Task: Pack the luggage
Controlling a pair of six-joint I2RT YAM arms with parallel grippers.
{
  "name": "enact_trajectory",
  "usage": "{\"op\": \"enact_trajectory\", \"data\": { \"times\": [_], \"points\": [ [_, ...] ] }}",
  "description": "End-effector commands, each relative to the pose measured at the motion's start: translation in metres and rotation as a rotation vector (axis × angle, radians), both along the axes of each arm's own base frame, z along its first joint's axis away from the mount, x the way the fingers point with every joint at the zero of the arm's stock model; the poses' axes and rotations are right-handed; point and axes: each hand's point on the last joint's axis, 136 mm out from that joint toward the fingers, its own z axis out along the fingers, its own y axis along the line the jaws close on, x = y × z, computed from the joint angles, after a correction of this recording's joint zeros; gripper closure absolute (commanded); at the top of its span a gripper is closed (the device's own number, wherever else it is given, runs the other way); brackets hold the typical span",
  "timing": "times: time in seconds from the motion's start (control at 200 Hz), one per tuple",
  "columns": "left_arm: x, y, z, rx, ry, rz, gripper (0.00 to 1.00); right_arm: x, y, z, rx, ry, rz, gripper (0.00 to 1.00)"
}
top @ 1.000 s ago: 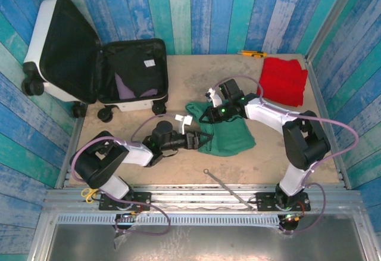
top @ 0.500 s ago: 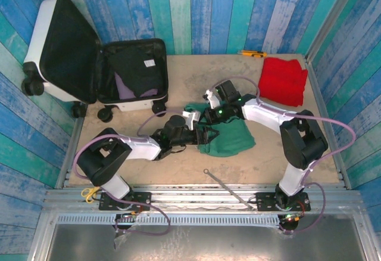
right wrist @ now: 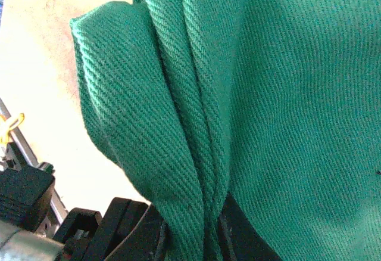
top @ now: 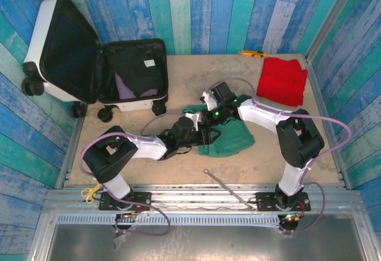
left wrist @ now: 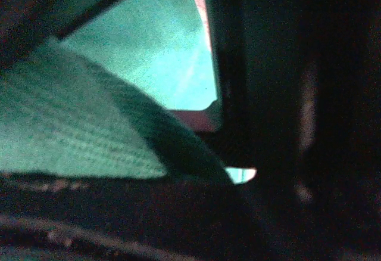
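The luggage, a white hard-shell suitcase, lies open at the back left, with dark folded clothes in its black-lined half. A green cloth lies rumpled at the table's middle. My right gripper is shut on the cloth's upper left corner; the right wrist view shows folds of the green cloth pinched between the jaws. My left gripper is pushed into the cloth's left edge. In the left wrist view, green cloth lies against dark fingers, and the gap between them is not readable.
A folded red cloth lies at the back right, with a yellow utility knife by the back wall. A thin metal rod lies near the front edge. Yellow scissors rest by the left arm's base.
My left gripper has moved right, from beside the green cloth into its left edge. My right gripper has shifted slightly left, still holding the cloth.
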Motion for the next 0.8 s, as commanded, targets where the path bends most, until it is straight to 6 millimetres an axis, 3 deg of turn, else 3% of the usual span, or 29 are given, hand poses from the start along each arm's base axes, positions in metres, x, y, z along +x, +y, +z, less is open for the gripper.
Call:
{"op": "enact_trajectory", "data": {
  "times": [0.0,0.07,0.105,0.125,0.165,0.205,0.231,0.251,0.261,0.446,0.626,0.792],
  "points": [
    [0.016,-0.005,-0.001,-0.016,0.019,0.079,0.4,-0.014,0.023,0.023,0.091,0.01,0.076,0.99],
    [0.018,-0.001,-0.008,-0.016,0.042,0.119,0.59,-0.015,0.023,0.023,0.096,0.018,0.082,0.99],
    [0.019,0.0,-0.01,-0.016,0.052,0.133,0.69,-0.017,0.022,0.023,0.092,0.021,0.086,0.91],
    [0.02,0.001,-0.012,-0.018,0.058,0.14,0.75,-0.018,0.021,0.023,0.087,0.02,0.088,0.83],
    [0.02,0.002,-0.014,-0.017,0.064,0.148,0.85,-0.018,0.018,0.024,0.069,0.011,0.086,0.56],
    [0.021,0.002,-0.015,-0.011,0.065,0.153,0.95,-0.018,0.012,0.025,0.043,-0.009,0.076,0.4],
    [0.021,0.003,-0.015,-0.003,0.066,0.156,1.0,-0.017,0.007,0.026,0.021,-0.025,0.065,0.25],
    [0.021,0.004,-0.016,0.006,0.067,0.159,1.0,-0.016,0.002,0.026,-0.006,-0.038,0.05,0.04],
    [0.021,0.005,-0.017,0.01,0.068,0.16,1.0,-0.015,-0.001,0.026,-0.02,-0.047,0.042,0.01],
    [0.024,0.014,-0.011,0.096,0.025,0.173,1.0,-0.006,-0.048,0.048,-0.23,-0.198,-0.058,0.0],
    [0.031,0.021,0.007,0.147,-0.031,0.184,1.0,0.004,-0.098,0.102,-0.314,-0.416,-0.219,0.0],
    [0.05,0.033,0.05,0.09,-0.091,0.209,1.0,0.008,-0.15,0.132,-0.336,-0.543,-0.36,0.0]
  ]
}}
